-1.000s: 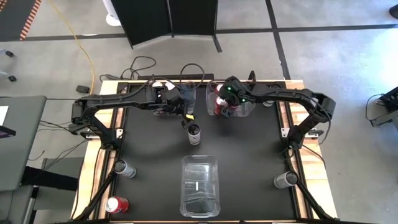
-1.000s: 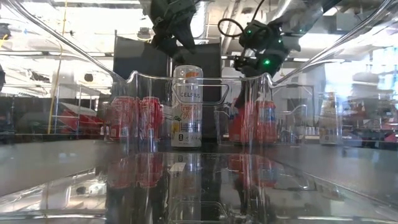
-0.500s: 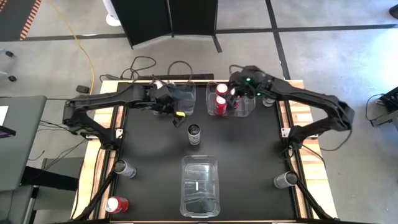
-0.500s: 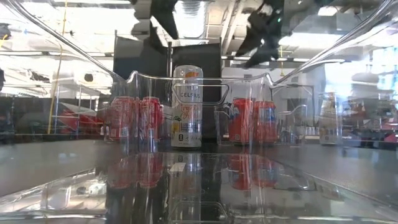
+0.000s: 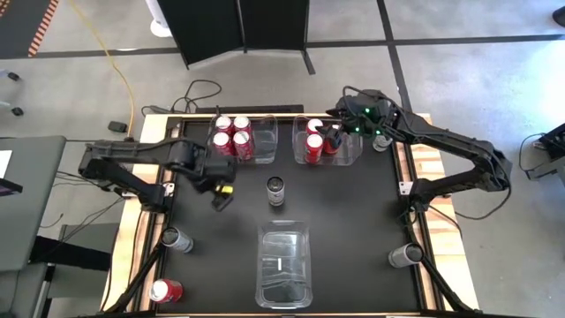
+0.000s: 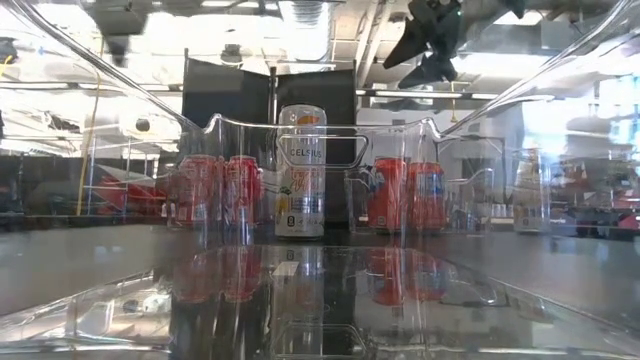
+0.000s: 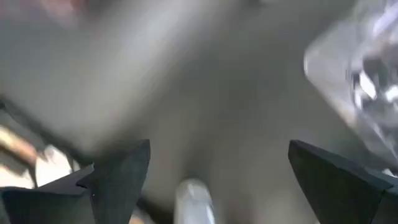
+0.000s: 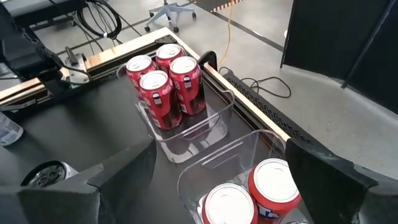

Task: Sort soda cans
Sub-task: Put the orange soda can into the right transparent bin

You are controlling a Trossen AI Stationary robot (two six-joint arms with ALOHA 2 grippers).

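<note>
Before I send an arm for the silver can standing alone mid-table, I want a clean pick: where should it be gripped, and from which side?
Grip the silver can across its round body just below the rim, coming straight down from above. It stands upright with bare mat all around, so the fingers can likely close on opposite sides unhindered. The left gripper, open and empty, looks nearest; the right gripper is over the far bin.

Glossy red metal cans [image 5: 232,137] sit in clear, shiny plastic bins [image 5: 282,261]. The counter [image 5: 353,212] is matt black, edged with bare wood.
</note>
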